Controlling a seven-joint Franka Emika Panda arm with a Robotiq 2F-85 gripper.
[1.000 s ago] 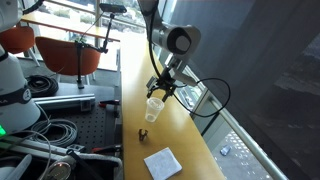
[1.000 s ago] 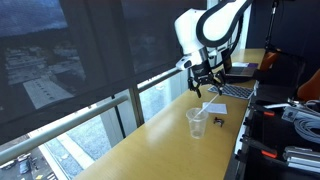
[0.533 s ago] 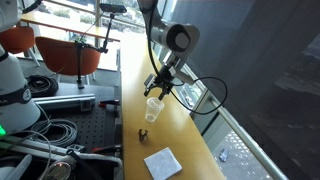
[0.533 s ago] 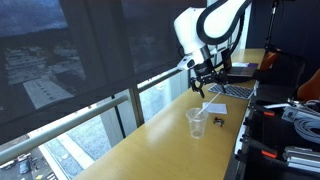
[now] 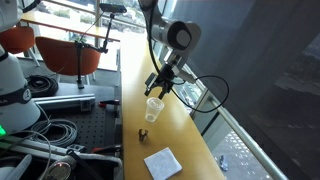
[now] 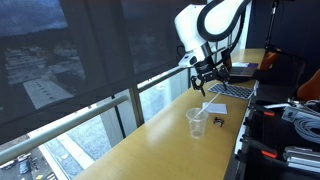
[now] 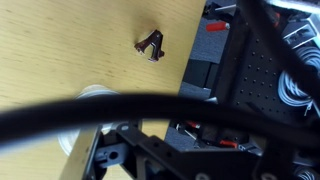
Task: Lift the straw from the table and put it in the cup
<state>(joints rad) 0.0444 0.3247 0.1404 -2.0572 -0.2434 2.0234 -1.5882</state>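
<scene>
The clear plastic cup (image 5: 153,108) stands upright on the wooden table; it also shows in an exterior view (image 6: 197,123), and part of its rim shows in the wrist view (image 7: 95,93) behind a black cable. My gripper (image 5: 160,90) hangs a short way above the cup, and in an exterior view (image 6: 207,80) it is above and behind it. The jaws stand wide open. I can make out the thin pale straw in an exterior view.
A tiny dark object (image 5: 142,132) lies on the table near the cup and also shows in the wrist view (image 7: 151,45). A flat white square paper (image 5: 162,162) lies further along. The table's long edge borders a window rail (image 6: 120,100); equipment and cables crowd the other side.
My gripper has risen slightly above the cup. The cup, the dark object and the paper have not moved.
</scene>
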